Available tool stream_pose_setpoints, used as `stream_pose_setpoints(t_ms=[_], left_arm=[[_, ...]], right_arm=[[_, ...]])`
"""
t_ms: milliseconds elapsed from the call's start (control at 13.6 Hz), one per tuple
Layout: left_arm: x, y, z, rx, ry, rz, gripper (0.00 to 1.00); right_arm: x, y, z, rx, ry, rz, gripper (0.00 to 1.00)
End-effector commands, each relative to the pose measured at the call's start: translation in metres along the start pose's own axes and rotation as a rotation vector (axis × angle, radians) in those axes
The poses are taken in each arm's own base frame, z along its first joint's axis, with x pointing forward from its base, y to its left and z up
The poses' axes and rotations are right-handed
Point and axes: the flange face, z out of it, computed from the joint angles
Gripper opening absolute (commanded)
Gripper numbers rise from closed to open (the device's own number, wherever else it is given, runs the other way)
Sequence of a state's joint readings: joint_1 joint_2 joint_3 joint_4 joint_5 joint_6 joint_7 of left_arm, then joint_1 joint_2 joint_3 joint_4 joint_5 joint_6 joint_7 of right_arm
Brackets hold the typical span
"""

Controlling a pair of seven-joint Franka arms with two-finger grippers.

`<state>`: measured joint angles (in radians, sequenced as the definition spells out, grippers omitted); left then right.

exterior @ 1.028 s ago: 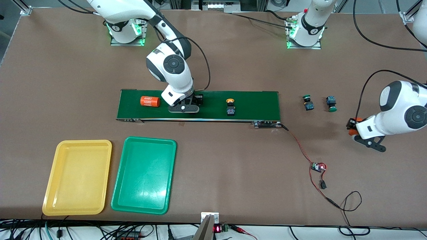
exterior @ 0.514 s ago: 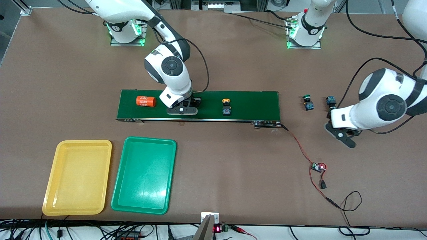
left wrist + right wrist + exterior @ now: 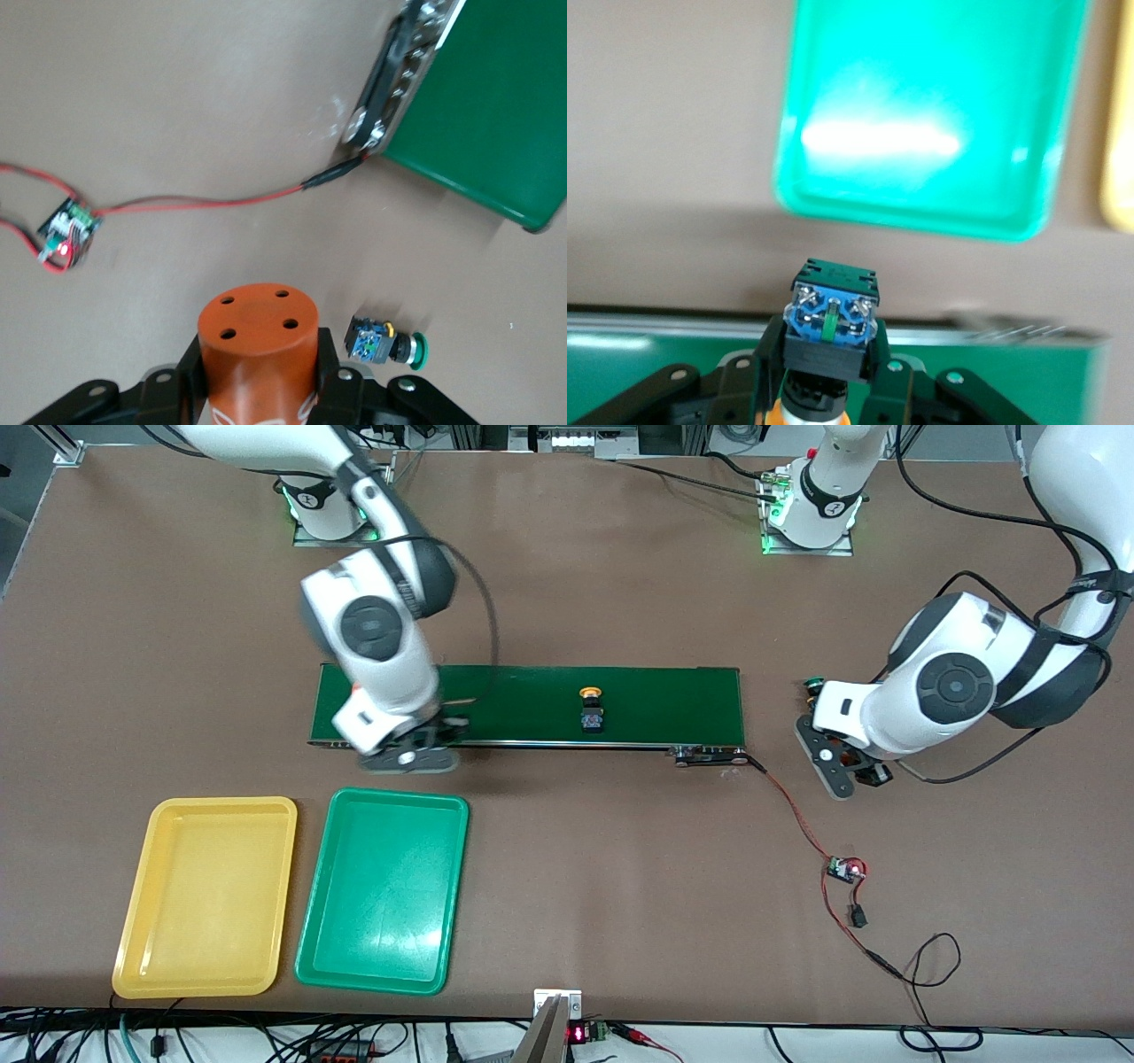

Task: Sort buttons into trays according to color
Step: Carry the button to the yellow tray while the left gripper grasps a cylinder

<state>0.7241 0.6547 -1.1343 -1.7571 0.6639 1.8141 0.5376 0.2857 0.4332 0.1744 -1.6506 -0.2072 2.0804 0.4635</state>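
Note:
My right gripper (image 3: 438, 735) is shut on a button (image 3: 831, 314) with a black-and-blue body and a yellow-orange cap, held over the conveyor belt's (image 3: 664, 700) front edge, near the green tray (image 3: 399, 795). The yellow tray (image 3: 221, 803) lies beside the green one. Another yellow-capped button (image 3: 592, 708) sits on the belt. My left gripper (image 3: 859, 771) is shut on an orange cylinder (image 3: 257, 328), over the table by the belt's left-arm end. A green-capped button (image 3: 387, 343) lies beside it, also showing in the front view (image 3: 811, 685). The other green button is hidden by the left arm.
A small circuit board (image 3: 846, 868) with red and black wires runs from the belt's end across the table; it also shows in the left wrist view (image 3: 66, 239). The right arm covers the belt's right-arm end. The green tray (image 3: 921, 115) fills only the upper part of the right wrist view.
My right gripper rose off the belt with the button and moved toward the trays. My left arm carried the cylinder toward the belt's end. The yellow button on the belt drifted toward the right arm's end.

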Motion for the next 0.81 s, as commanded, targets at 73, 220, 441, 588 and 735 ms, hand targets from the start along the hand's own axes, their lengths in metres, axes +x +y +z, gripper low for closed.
stream_pose_setpoints(t_ms=[73, 220, 441, 588, 735], left_arm=[[0.059, 0.038, -0.011, -0.022, 0.032, 0.138, 0.11], [0.095, 0.067, -0.008, -0.022, 0.045, 0.222, 0.11], [0.154, 0.122, 0.002, 0.006, 0.064, 0.353, 0.11], [0.181, 0.151, 0.025, 0.018, 0.032, 0.409, 0.11], [0.199, 0.17, 0.046, 0.035, 0.008, 0.438, 0.16]], right_arm=[[0.03, 0.125, 0.009, -0.038, -0.014, -0.099, 0.01], [0.044, 0.19, 0.029, -0.055, 0.006, -0.121, 0.02], [0.062, 0.235, 0.048, -0.07, 0.095, -0.183, 0.03], [0.07, 0.25, 0.052, -0.087, 0.111, -0.183, 0.04], [0.074, 0.282, 0.078, -0.135, 0.097, -0.209, 0.04]])
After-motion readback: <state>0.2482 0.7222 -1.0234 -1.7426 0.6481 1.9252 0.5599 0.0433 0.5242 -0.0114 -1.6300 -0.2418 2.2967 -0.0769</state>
